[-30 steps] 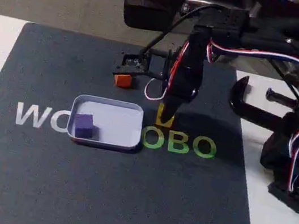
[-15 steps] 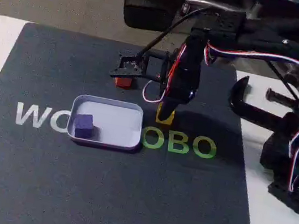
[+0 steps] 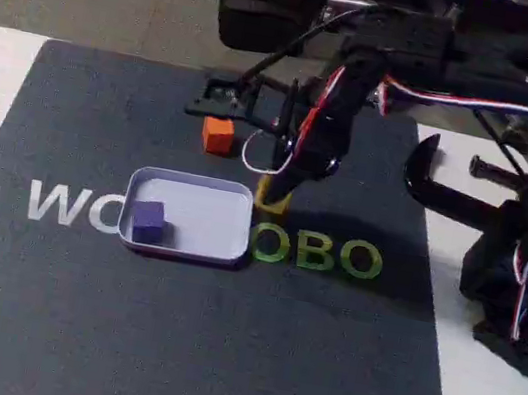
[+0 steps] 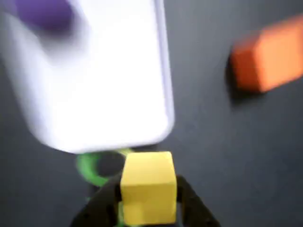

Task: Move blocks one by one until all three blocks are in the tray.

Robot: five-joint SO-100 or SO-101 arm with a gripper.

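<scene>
Lifted and shifted toward the tray [image 3: 242,194] — claw [image 4: 147,198] clamped on yellow block [image 4: 148,189] (second of three); next, release inside.

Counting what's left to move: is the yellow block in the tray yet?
Not yet. The end effector grips the yellow block just outside the tray rim.

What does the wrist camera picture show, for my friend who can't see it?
A black gripper holds a yellow block at the bottom, just outside a pale tray. A purple block sits in the tray's far corner, and an orange block lies on the dark mat.
</scene>
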